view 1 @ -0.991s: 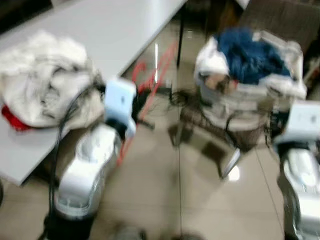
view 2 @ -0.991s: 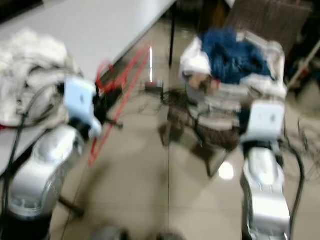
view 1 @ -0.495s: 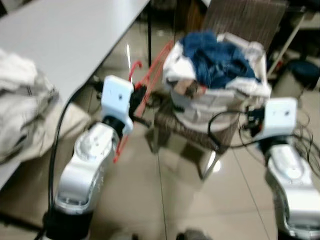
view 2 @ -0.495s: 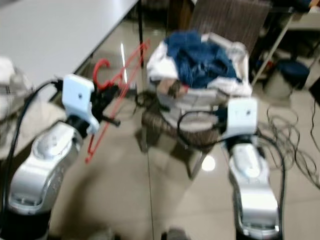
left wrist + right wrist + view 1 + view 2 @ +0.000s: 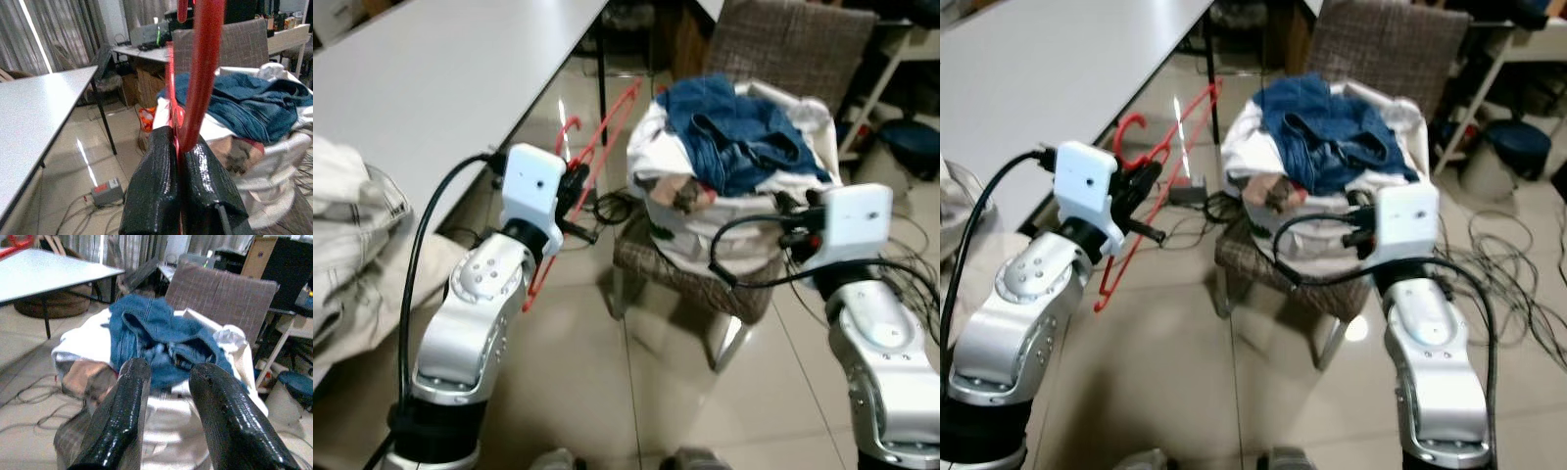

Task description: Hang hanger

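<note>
Left claw [image 5: 180, 161] clamped on red hanger [image 5: 597, 147]; right claw [image 5: 168, 382] open, empty. View swung toward laundry chair [image 5: 783, 44]; no rail found yet.

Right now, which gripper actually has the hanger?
The left gripper: its fingers are shut on the red hanger. The right gripper is open, empty, pointing at the clothes pile.

**No legible writing in the room**

Nothing here can be read. A small grey box [image 5: 106, 191] on the floor near the table leg carries a red and white sticker, but its print is too small and blurred to make out. The white camera housings on both wrists are plain, with no brand or number visible.
</note>
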Controlling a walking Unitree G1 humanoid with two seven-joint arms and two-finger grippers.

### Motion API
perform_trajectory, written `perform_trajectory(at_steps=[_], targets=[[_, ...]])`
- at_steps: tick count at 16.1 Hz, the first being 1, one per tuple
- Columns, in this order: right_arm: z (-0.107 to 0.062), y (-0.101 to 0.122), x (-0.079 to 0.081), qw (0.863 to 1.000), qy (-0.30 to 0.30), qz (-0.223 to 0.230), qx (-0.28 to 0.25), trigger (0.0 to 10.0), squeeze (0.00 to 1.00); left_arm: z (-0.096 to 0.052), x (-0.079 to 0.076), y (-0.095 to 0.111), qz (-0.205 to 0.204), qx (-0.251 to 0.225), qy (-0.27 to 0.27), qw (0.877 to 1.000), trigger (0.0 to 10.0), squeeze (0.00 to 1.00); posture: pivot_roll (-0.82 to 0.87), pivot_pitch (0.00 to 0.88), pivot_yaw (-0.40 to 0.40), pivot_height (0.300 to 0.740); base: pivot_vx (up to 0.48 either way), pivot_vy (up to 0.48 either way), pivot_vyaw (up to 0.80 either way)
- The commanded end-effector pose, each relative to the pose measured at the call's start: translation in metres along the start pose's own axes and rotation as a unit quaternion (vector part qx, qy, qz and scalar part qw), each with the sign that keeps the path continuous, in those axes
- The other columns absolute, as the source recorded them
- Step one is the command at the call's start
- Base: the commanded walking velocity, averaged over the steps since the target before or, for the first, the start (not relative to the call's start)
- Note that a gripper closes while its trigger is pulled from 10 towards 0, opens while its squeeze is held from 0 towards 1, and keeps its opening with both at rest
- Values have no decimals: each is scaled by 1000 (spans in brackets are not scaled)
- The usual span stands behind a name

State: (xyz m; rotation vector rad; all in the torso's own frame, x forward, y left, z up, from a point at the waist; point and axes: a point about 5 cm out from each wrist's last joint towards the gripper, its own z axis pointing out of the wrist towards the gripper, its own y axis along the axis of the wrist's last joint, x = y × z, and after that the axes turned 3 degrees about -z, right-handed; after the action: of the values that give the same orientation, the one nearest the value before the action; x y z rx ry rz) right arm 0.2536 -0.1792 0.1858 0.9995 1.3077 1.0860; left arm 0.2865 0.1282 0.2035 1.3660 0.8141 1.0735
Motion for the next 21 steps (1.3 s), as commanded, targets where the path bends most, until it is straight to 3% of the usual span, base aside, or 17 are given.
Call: perform_trajectory(at_steps=[1, 6, 10, 11, 12, 13, 14, 16, 17, 19, 21], targets=[[-1, 8, 5, 1000, 18, 9, -23, 10000, 0, -1, 9, 1, 8, -2, 12, 1000, 10000, 0, -97, 79, -11, 740, 352, 0, 0], [-3, 9, 5, 998, 33, 38, -24, 10000, 0, -2, 6, 2, 10, -3, -12, 1000, 10000, 0, -100, 83, -10, 740, 353, 0, -320], [-7, 23, 3, 995, 65, 46, -61, 10000, 0, -6, 9, 5, 43, -3, -78, 996, 10000, 0, -109, 87, -5, 740, 333, 0, -720], [-8, 30, 1, 993, 85, 36, -80, 10000, 0, -7, 8, 6, 47, -3, -103, 994, 10000, 0, -113, 87, -4, 740, 300, 0, 0], [-11, 47, -2, 978, 173, 2, -118, 10000, 0, -14, 5, 12, 67, -15, -188, 980, 10000, 0, -119, 88, -2, 740, 0, 0, 0], [-10, 52, -6, 972, 199, -37, -124, 10000, 180, -14, 5, 14, 86, -15, -213, 973, 10000, 0, -123, 88, -1, 740, 0, 0, 0], [-11, 60, -11, 958, 241, -66, -143, 10000, 1000, -15, 4, 18, 99, -16, -245, 964, 10000, 0, -124, 86, -6, 740, 0, 0, 0], [-12, 70, -25, 931, 315, -106, -148, 10000, 1000, -16, 3, 25, 131, -12, -303, 944, 10000, 0, -124, 86, -17, 740, 0, 0, 0], [-11, 75, -35, 914, 361, -119, -141, 10000, 1000, -16, 2, 29, 145, -6, -344, 928, 10000, 0, -125, 87, -23, 740, 0, 0, 0], [-10, 80, -41, 896, 406, -120, -133, 10000, 1000, -17, -1, 33, 146, -5, -379, 914, 10000, 0, -123, 89, -29, 740, 0, 0, 0], [-7, 85, -45, 874, 459, -93, -126, 10000, 1000, -17, -8, 39, 149, -7, -425, 893, 10000, 0, -119, 92, -38, 740, 0, 0, 0]])
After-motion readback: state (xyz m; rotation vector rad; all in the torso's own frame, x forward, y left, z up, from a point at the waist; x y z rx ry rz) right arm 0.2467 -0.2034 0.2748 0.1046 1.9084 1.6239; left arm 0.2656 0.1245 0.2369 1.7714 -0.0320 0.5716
